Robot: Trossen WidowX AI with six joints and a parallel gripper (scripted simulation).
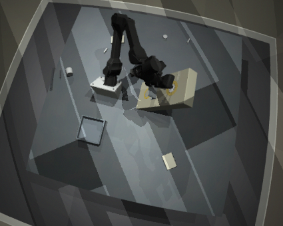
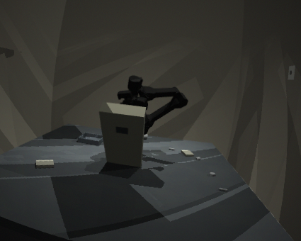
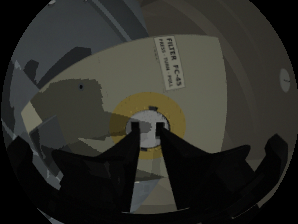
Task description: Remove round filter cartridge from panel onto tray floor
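The filter cartridge [image 1: 172, 89] [image 3: 147, 119] is a round pale disc inside a yellow ring on the sloping face of the cream service panel [image 1: 190, 87] [image 2: 122, 149] [image 3: 200, 65]. In the wrist view its two dark slots stand left and right, just at the fingertips. My gripper [image 3: 149, 132] is open by a narrow gap, with nothing held between the fingers. The tips overlap the slots in view; whether they are inside them I cannot tell. The exterior view shows only the panel's back. The tray [image 1: 102, 132] [image 2: 90, 142] is a shallow, empty square with a dark rim.
A cream block [image 1: 169, 161] [image 2: 44, 163] lies apart from the panel. A white cylinder [image 1: 69, 71] stands beyond the robot's white base [image 1: 105, 90]. Another cream piece [image 2: 188, 153] and a few small parts lie behind the arm. The panel carries a printed label [image 3: 170, 62].
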